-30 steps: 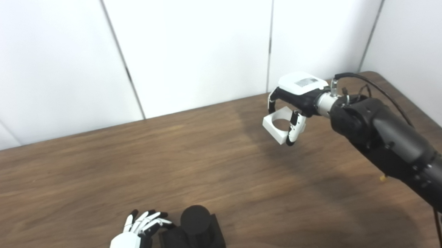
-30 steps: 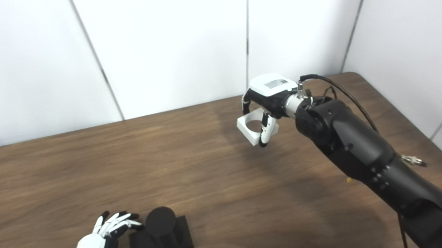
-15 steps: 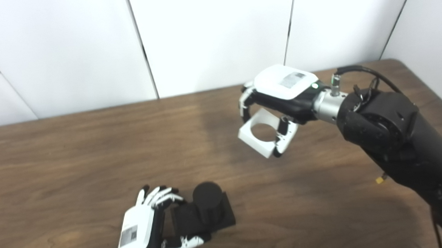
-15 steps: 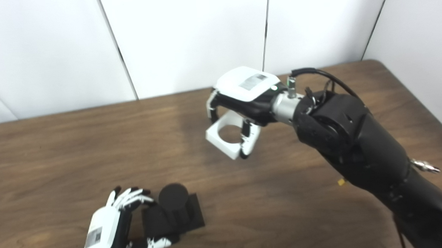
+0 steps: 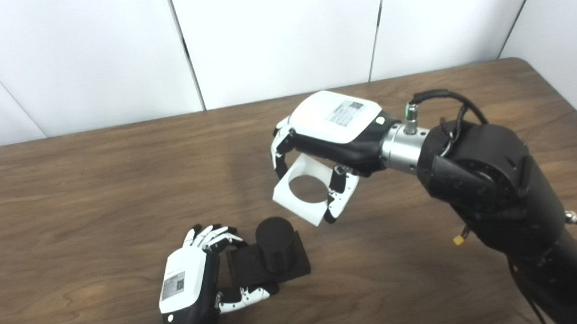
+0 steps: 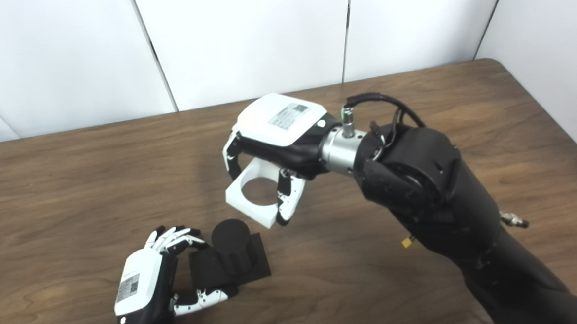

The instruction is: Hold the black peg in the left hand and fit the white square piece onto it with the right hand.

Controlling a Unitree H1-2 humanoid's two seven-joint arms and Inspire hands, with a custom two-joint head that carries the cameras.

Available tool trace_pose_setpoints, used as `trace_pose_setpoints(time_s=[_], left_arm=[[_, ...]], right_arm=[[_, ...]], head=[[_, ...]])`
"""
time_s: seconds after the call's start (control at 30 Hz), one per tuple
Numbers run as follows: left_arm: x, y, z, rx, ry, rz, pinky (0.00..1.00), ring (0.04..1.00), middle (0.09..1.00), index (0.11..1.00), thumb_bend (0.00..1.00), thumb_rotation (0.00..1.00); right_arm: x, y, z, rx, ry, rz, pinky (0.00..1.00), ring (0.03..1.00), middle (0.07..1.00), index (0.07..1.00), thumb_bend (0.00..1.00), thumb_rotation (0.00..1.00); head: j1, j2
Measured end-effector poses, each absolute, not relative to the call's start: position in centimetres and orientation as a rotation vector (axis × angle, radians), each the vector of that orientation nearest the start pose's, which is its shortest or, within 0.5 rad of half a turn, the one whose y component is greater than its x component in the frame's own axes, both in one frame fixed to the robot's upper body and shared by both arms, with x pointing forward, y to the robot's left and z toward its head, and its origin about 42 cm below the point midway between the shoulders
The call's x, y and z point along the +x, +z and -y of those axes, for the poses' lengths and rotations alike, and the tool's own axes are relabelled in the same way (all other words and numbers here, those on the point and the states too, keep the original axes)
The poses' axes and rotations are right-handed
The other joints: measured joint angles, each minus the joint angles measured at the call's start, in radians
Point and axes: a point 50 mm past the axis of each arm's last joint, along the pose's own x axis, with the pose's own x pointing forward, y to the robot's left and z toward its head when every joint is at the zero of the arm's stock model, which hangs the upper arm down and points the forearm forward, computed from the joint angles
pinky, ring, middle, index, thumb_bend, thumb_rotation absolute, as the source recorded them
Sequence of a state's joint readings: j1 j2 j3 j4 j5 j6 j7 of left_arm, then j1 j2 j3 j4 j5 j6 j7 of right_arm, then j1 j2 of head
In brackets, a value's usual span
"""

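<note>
Low in the frame, left of centre, the left hand (image 5: 189, 285) grips the square base of the black peg (image 5: 272, 237), which stands upright on the table (image 5: 97, 191). The right-eye view shows more bare table to the right of the arm. Just above the peg, the right hand (image 6: 272, 143) clasps the white piece (image 6: 251, 196), its round hole tilted.

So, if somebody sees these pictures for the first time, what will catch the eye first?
First the right hand, large in the middle of the picture, carrying the white square piece with its round hole in the air above the table. Next, near the bottom edge, the black peg stands upright on its square base, with the left hand wrapped around the base's left side. The piece is not yet over the peg.
</note>
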State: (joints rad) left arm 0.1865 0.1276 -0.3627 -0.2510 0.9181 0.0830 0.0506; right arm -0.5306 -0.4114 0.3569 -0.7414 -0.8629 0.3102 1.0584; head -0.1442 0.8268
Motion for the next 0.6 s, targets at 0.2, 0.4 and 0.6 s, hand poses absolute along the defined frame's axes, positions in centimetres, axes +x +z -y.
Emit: trace_pose_setpoints(time_s=[0.2, 0.4, 0.6], left_arm=[[20.9, 11.2, -16.2, 0.968, -0.205, 0.137, 0.97, 0.868, 0.787, 0.485, 0.52, 0.05], [20.9, 11.2, -16.1, 0.969, -0.204, 0.131, 0.97, 0.867, 0.785, 0.485, 0.52, 0.05], [20.9, 11.5, -15.9, 0.974, -0.212, 0.13, 0.98, 0.871, 0.788, 0.485, 0.52, 0.05]], right_arm=[[28.3, 33.6, 15.7, -1.427, 0.732, 0.43, 0.86, 0.875, 0.77, 0.483, 0.52, 0.14], [28.1, 33.1, 15.5, -1.412, 0.74, 0.419, 0.88, 0.88, 0.776, 0.482, 0.53, 0.13], [27.8, 31.9, 15.1, -1.399, 0.775, 0.404, 0.89, 0.886, 0.771, 0.482, 0.53, 0.14]], head=[[0.003, 0.005], [0.008, 0.008], [0.02, 0.009]])
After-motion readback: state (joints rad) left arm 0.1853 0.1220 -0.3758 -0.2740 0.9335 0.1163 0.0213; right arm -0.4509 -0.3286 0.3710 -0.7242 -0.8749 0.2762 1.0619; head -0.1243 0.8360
